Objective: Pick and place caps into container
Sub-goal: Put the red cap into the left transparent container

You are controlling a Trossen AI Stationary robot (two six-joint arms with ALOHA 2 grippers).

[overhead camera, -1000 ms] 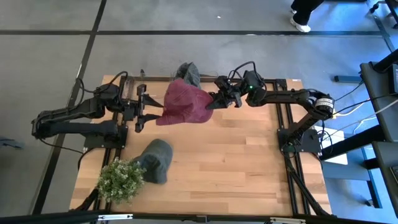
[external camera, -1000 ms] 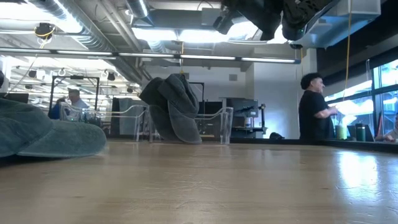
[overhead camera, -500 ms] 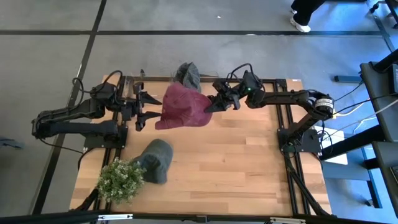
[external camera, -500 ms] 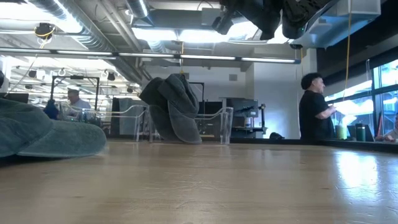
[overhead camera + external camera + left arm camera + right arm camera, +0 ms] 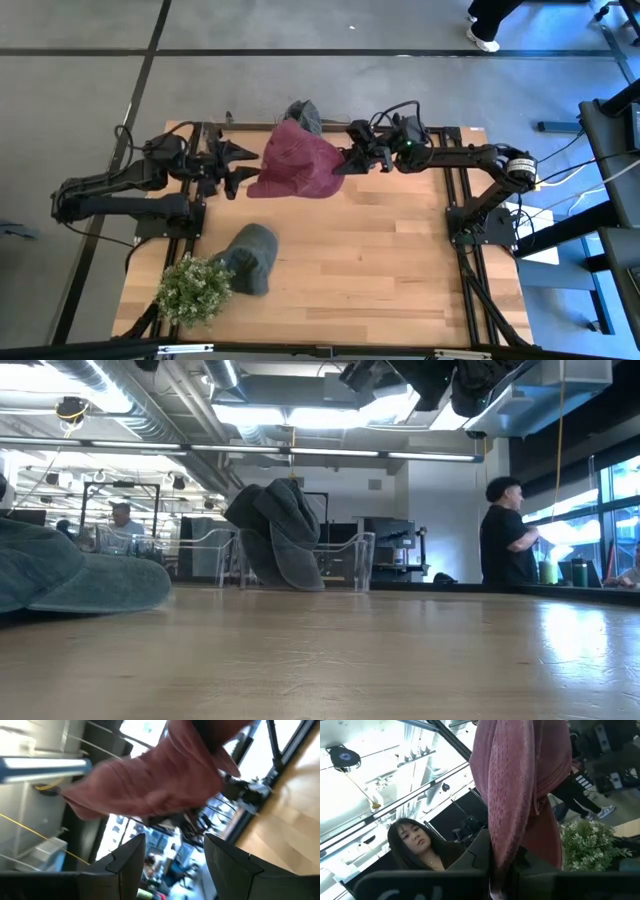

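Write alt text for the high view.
Seen from above, the right claw holds a maroon cap above the wooden table, facing the open left claw. A grey-green cap lies beside a bushy plant; another sits at the far edge.

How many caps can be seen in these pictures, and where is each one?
3. The maroon cap hangs from the shut right gripper, above the table's far edge. One grey-green cap sits in the container. Another grey-green cap lies beside the plant. More may be hidden.
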